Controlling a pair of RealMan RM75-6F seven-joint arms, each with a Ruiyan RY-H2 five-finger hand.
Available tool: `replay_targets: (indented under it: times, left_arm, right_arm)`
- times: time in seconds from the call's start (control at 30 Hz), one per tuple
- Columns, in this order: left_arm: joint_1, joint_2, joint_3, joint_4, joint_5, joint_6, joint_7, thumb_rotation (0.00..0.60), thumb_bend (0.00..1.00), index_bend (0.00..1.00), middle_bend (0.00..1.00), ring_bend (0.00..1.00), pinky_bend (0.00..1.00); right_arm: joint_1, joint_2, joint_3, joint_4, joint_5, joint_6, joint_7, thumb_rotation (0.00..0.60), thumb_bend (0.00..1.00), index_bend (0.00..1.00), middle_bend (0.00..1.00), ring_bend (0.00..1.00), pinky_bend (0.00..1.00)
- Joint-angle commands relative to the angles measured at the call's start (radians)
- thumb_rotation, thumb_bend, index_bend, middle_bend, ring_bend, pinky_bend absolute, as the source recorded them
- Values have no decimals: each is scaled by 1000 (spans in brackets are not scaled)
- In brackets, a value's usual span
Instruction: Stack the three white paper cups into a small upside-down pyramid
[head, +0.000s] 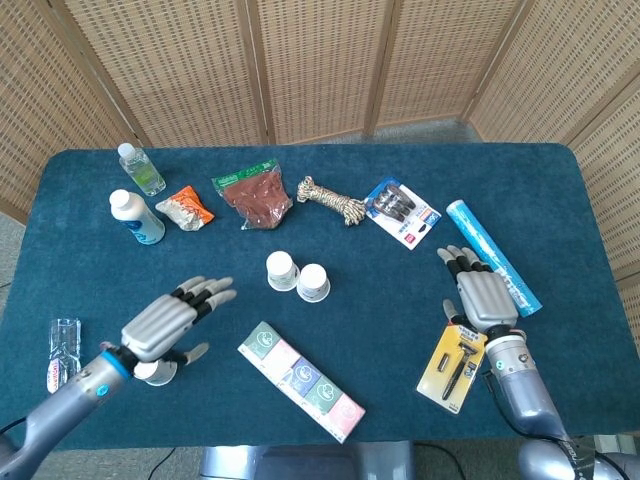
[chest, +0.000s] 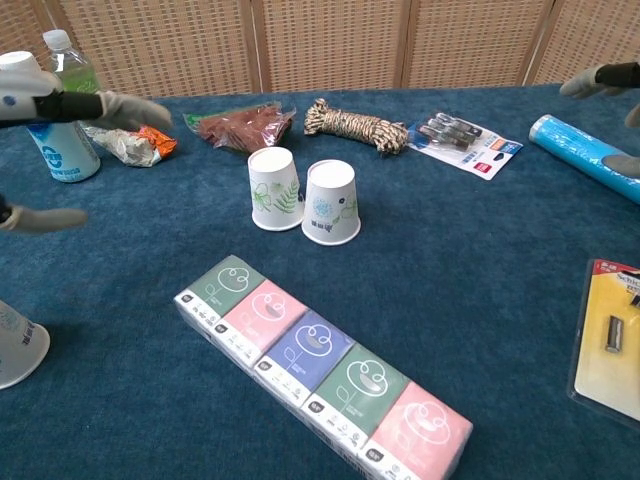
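Two white paper cups stand upside down and touching near the table's middle, one (head: 282, 270) (chest: 273, 188) left of the other (head: 314, 283) (chest: 332, 202). The third cup (head: 155, 372) (chest: 15, 343) also stands upside down, near the front left edge. My left hand (head: 165, 325) hovers just above and beyond that cup, fingers spread, holding nothing; only its fingers (chest: 105, 105) show in the chest view. My right hand (head: 482, 297) is open, palm down, at the right, far from all three cups.
A row pack of tissues (head: 300, 380) lies in front of the paired cups. A razor pack (head: 455, 365) and a blue roll (head: 492, 255) flank my right hand. Bottles (head: 137, 217), a snack packet (head: 186, 208), a dark bag (head: 255, 195), rope (head: 330, 202) and a blister pack (head: 402, 211) line the back.
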Motion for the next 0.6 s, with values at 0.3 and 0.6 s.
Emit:
replay_targets:
  times: [0.3,0.6]
  left_arm:
    - [101,69,123,64,103,50,-72,600,430,0,0,0,0]
    - [126,15,121,138,-4,3,-11,600,431,0,0,0,0]
  right_arm:
    - [4,-22,-1,1,14,14,-15,600,481,19,0,0,210]
    - [-4,-32,-6,9,8,20,-6,600,481,24,0,0,210]
